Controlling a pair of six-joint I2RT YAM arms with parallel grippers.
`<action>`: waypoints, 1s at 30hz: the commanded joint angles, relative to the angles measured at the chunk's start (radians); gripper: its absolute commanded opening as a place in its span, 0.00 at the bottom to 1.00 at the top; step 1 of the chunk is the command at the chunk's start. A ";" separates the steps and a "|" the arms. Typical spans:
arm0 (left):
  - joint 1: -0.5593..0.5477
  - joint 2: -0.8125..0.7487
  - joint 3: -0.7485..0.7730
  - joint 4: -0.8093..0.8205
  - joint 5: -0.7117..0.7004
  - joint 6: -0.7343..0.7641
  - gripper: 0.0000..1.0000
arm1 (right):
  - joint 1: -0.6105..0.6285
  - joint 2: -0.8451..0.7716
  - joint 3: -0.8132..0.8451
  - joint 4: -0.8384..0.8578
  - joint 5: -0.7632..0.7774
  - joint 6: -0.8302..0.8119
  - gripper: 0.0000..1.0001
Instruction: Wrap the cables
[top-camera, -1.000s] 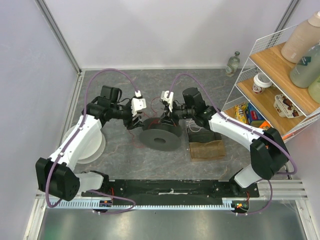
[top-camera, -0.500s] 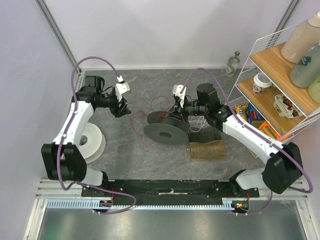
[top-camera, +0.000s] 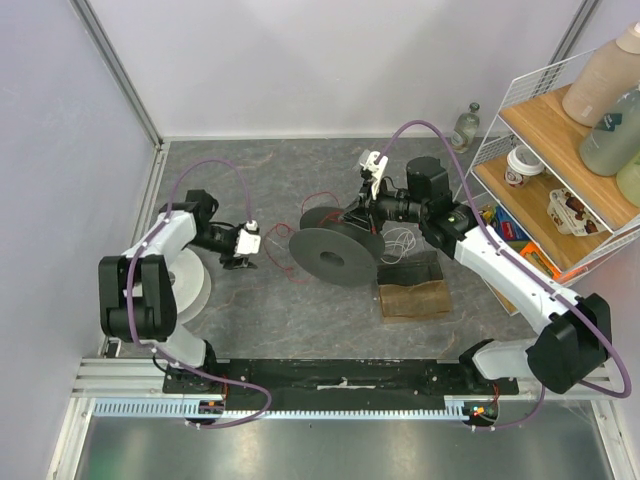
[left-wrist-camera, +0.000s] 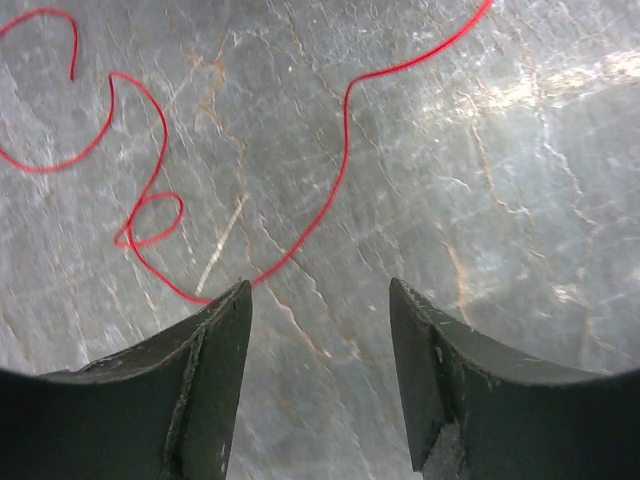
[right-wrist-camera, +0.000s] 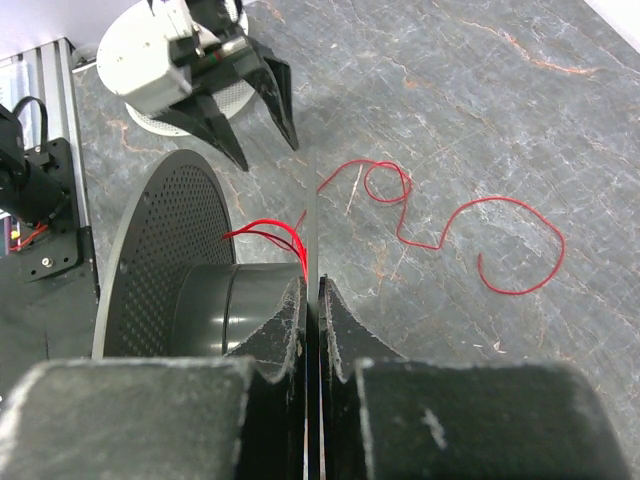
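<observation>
**A:** How much room does the left gripper (left-wrist-camera: 318, 330) have?

**B:** There's bare stone table (top-camera: 300, 320) all round it. Its jaws are spread and empty over the red wire (left-wrist-camera: 345, 130), which curls between it and the dark spool (top-camera: 335, 255).

**A:** And the right gripper (right-wrist-camera: 312, 300)?

**B:** It's clenched on the spool's thin flange edge. Its wrist view and the overhead view both show red strands at the hub (right-wrist-camera: 235, 300). Only the overhead view shows the shelf rack (top-camera: 520, 150) along the right edge.
</observation>
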 joint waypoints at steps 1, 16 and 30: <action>-0.054 0.095 0.069 0.070 0.053 0.169 0.61 | -0.004 -0.052 0.066 0.050 -0.013 0.068 0.00; -0.074 0.238 0.178 0.081 -0.041 0.047 0.57 | -0.027 -0.026 0.049 0.079 0.003 0.103 0.00; -0.178 0.121 0.018 0.177 0.120 -0.009 0.66 | -0.043 -0.053 0.084 0.217 -0.017 0.271 0.00</action>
